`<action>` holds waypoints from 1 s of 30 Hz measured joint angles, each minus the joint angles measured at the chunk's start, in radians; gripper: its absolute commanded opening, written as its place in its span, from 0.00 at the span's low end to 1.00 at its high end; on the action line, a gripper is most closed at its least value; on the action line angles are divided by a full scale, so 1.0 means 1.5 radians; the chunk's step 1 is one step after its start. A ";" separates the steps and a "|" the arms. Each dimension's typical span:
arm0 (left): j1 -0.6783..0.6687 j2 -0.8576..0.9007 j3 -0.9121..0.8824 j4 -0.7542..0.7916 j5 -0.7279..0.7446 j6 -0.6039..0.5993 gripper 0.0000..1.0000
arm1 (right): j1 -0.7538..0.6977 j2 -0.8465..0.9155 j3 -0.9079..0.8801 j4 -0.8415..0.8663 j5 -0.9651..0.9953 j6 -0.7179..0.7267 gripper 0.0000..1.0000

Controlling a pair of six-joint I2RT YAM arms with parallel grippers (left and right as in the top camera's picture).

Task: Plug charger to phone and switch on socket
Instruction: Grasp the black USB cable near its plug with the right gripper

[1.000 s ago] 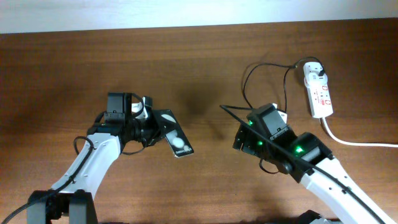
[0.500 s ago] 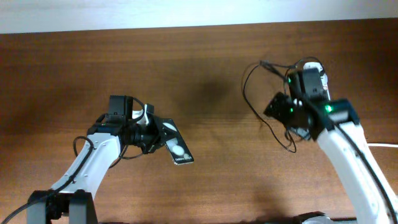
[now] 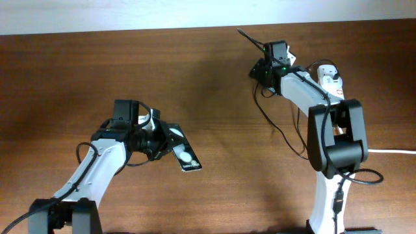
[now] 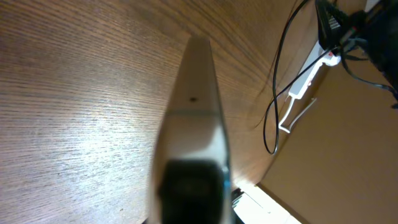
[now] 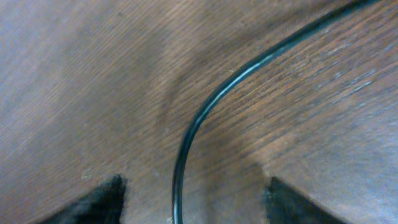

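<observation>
My left gripper (image 3: 161, 140) is shut on the phone (image 3: 184, 156), a black slab with white round shapes, held tilted above the table. In the left wrist view the phone (image 4: 194, 118) shows edge-on. The charger (image 3: 281, 130), a thin black cable, loops over the table right of middle. It runs between my right gripper's (image 5: 196, 199) open fingers in the right wrist view (image 5: 205, 106). My right gripper (image 3: 259, 70) is at the far side of the table. The socket (image 3: 330, 77), a white power strip, is mostly hidden behind my right arm. It also shows far off in the left wrist view (image 4: 303, 78).
The socket's thick white cord (image 3: 390, 151) runs off the right edge. The table's far edge meets a pale wall (image 3: 130, 16). My right arm (image 3: 335, 136) stands upright over the right side of the table.
My right arm has swung from the front middle to the far side, beside the socket. My left gripper, still holding the phone, has shifted only slightly.
</observation>
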 measured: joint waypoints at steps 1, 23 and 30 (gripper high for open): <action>0.000 0.000 0.000 0.000 0.000 0.000 0.00 | 0.000 0.006 0.000 0.013 -0.001 0.009 0.38; 0.000 0.000 0.000 0.000 -0.003 0.000 0.00 | 0.145 -0.030 0.026 -0.466 -0.007 -0.266 0.96; 0.000 0.000 0.000 0.000 -0.003 0.000 0.00 | 0.040 -0.030 0.037 -0.380 0.086 -0.136 0.83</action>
